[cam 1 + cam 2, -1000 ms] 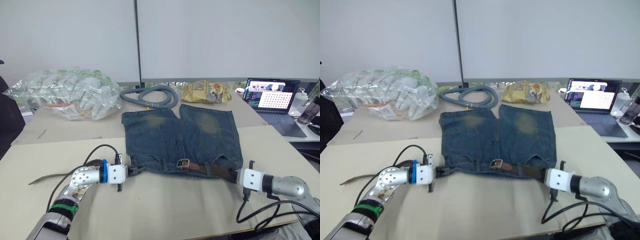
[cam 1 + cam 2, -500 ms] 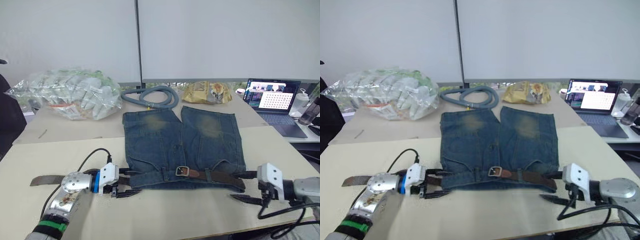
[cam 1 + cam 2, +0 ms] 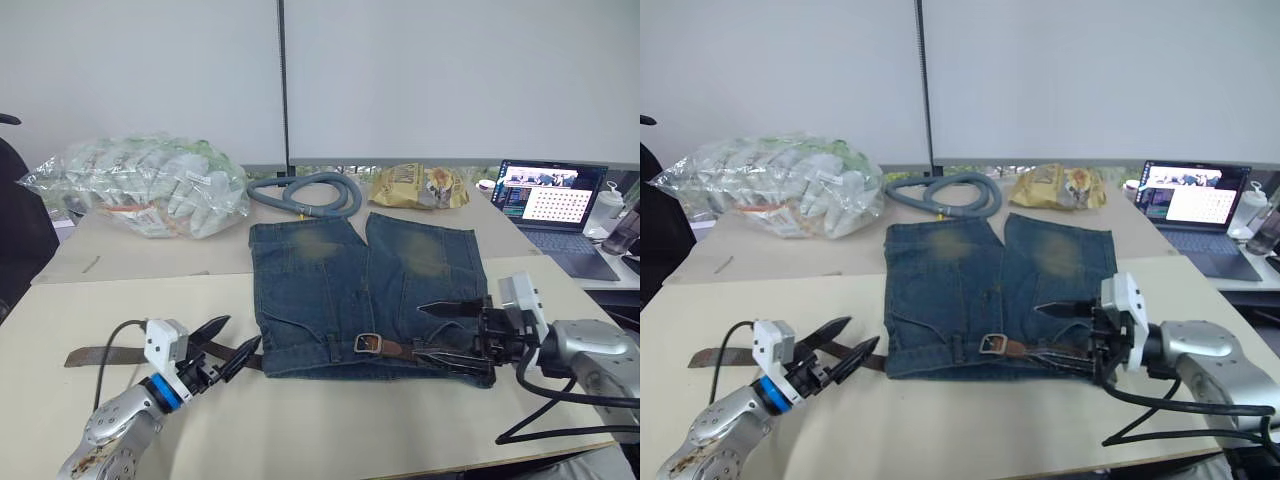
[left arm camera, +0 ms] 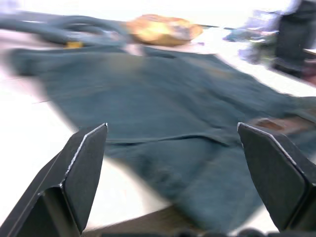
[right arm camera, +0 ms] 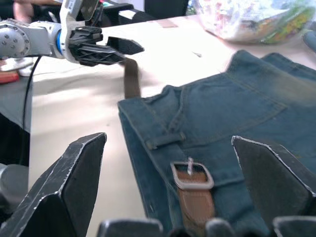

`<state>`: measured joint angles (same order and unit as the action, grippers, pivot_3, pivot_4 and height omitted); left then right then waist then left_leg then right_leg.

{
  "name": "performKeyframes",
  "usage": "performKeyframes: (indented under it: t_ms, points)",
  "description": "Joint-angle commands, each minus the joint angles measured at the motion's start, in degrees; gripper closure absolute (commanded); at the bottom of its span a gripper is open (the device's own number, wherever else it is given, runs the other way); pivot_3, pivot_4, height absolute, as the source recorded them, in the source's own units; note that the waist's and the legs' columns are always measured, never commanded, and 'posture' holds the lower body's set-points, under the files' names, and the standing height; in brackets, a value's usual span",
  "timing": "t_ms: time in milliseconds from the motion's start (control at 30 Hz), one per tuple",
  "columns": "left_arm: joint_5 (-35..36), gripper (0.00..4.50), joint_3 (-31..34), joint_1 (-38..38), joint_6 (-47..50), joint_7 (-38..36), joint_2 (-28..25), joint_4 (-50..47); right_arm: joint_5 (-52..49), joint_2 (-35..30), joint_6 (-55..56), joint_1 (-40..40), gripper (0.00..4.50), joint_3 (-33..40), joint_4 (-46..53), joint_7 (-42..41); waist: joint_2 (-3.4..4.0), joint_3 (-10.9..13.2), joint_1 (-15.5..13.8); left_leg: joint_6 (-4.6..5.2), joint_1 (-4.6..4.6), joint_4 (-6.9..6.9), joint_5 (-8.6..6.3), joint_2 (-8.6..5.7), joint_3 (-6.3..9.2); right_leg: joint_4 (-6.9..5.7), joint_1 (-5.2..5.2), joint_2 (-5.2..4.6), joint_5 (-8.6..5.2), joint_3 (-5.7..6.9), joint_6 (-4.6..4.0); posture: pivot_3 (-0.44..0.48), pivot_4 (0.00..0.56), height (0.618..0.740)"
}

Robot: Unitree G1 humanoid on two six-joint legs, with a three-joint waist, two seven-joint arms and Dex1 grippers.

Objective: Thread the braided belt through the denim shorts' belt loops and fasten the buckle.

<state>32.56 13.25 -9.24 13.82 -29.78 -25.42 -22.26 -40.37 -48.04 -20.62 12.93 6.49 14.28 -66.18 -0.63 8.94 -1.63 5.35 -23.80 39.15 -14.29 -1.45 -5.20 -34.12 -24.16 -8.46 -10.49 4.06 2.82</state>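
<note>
Right wrist view: right gripper (image 5: 174,182) is spread wide, holding nothing, with the buckle (image 5: 192,176) sitting dead centre just beyond its fingertips.
Key relation: braided belt (image 3: 410,351) runs lengthwise along the waistband of the denim shorts (image 3: 365,290), straight out from the right gripper toward the left one; the right arm looks nearer the buckle.
Far end: the belt's loose end (image 3: 100,355) pokes out past the shorts' side, right beside the left gripper (image 3: 232,343), which is also splayed and empty (its wrist picture is blurred).
Belt loops: one short denim strip (image 5: 163,139) lies just past the buckle; whether the strap passes under each loop cannot be told.
Materials: worn dark brown strap, limp; silvery rectangular frame with prong, hard; shorts soft, flat, faded tan on both legs.
</note>
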Motion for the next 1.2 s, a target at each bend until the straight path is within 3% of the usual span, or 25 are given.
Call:
performKeyframes:
  t_ms: [33, 267, 433, 600, 867, 1200]
  points:
    - [-5.4, 0.06, 3.6, -1.3, -1.3, 11.2, 4.6, -3.2, 0.5, 1.8, 1.1, 2.5, 0.0, -0.4, 0.8, -0.3, -0.01, 0.0, 0.0, 0.02, 0.01, 0.0, -0.02, 0.0, -0.06, 0.02, 0.0, 0.0, 0.02, -0.02, 0.0, 0.0, 0.15, 0.74]
    - [-9.2, 0.06, 7.7, 0.0, 8.6, 33.6, 16.0, -6.8, 3.6, 5.4, 4.1, 5.9, 0.0, -1.8, -2.5, -2.4, -0.07, 0.0, -0.8, 0.02, 0.01, 0.01, -0.03, 0.01, -0.05, 0.03, -0.04, 0.04, 0.11, 0.0, 0.01, 0.0, 0.15, 0.74]
    - [-10.1, 0.06, 11.0, 5.2, 18.2, 46.9, 21.3, -7.0, 6.1, 6.7, 5.9, 7.7, 0.0, -2.4, -4.6, -2.7, -0.19, 0.1, -0.9, 0.0, 0.0, 0.02, -0.02, 0.01, -0.07, 0.0, -0.02, 0.11, 0.15, 0.01, 0.02, 0.0, 0.15, 0.74]
    - [-10.6, 0.06, 14.9, 9.8, 26.1, 55.1, 23.7, -7.6, 6.9, 7.5, 6.7, 7.8, 0.0, -2.2, -5.6, -2.6, -0.31, 0.1, -0.8, -0.01, -0.02, 0.03, -0.02, 0.01, -0.07, 0.0, 0.02, 0.14, 0.16, 0.02, 0.04, 0.0, 0.15, 0.74]
    - [-13.0, 0.06, 18.9, 16.0, 30.0, 56.6, 19.1, -1.5, 8.0, 8.0, 7.6, 7.1, 0.0, -2.1, -5.7, -2.4, -0.32, 0.1, -0.8, -0.09, -0.04, 0.02, 0.02, 0.03, -0.1, -0.05, -0.02, 0.25, 0.16, 0.02, 0.02, 0.0, 0.15, 0.74]
    - [-15.0, 0.06, 17.5, 23.3, 32.6, 52.9, 14.5, 10.5, 8.9, 8.2, 8.4, 6.6, 0.0, -1.8, -5.8, -2.1, -0.32, 0.1, -0.8, -0.56, -0.04, 0.01, 0.28, -0.02, -0.13, -0.07, -0.04, 0.18, 0.21, 0.04, 0.04, 0.0, 0.15, 0.74]
